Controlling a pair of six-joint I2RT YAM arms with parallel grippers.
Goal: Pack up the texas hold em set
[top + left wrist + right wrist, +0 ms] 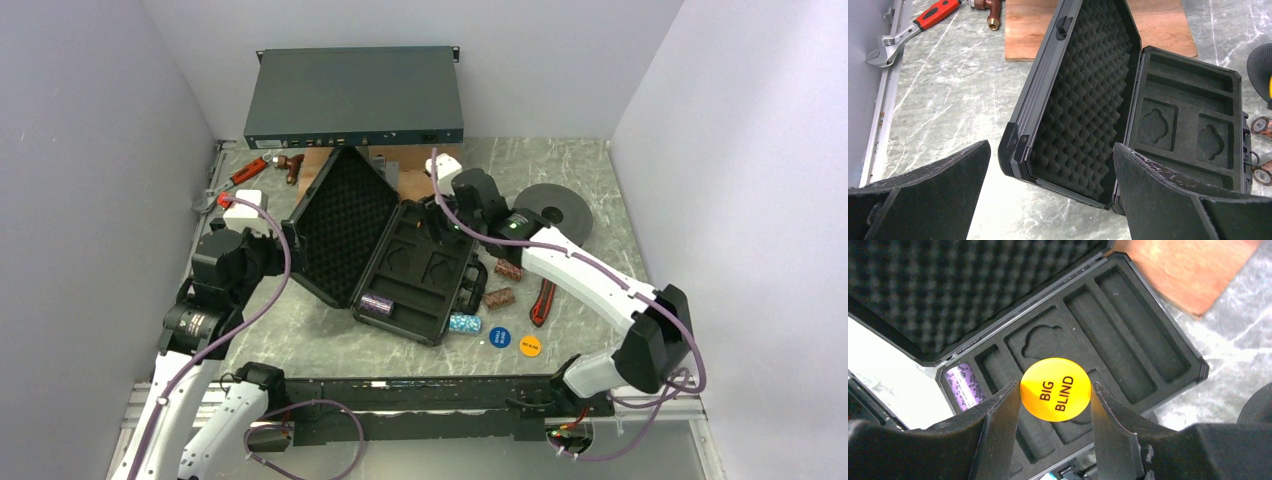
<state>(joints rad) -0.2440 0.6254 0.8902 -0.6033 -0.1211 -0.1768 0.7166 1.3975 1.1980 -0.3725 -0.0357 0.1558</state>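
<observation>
Case [425, 265] lies open on the surface [300, 340], its lid [345, 225] propped up on the left and lined with egg-crate foam. The base is on the right, with cut foam compartments. You have one item in the base: a purple chip roll [375, 303], lying on its side in the near-left corner slot. The two long slots on the far side and the two shaped recesses in the middle hold nothing. Right tool [1055, 392] is closed on the yellow disc [1055, 385], marked "BIG BLIND", which is pinched by its edges between both fingers with its face toward the wrist camera. In that view the disc sits over the base's middle recesses, with the purple roll down to the left. The disc does not touch the foam. Left tool [1050, 145] is spread wide and holds nothing. The lid's near corner shows between its fingers without touching them. Outside the case, the teal roll [464, 323] lies just beside the base's right edge, at its near end. Two brown rolls [498, 298] lie just beside its right edge, with a blue disc [498, 337] and an orange disc [530, 346] near them. All of these are well apart from both tools.
</observation>
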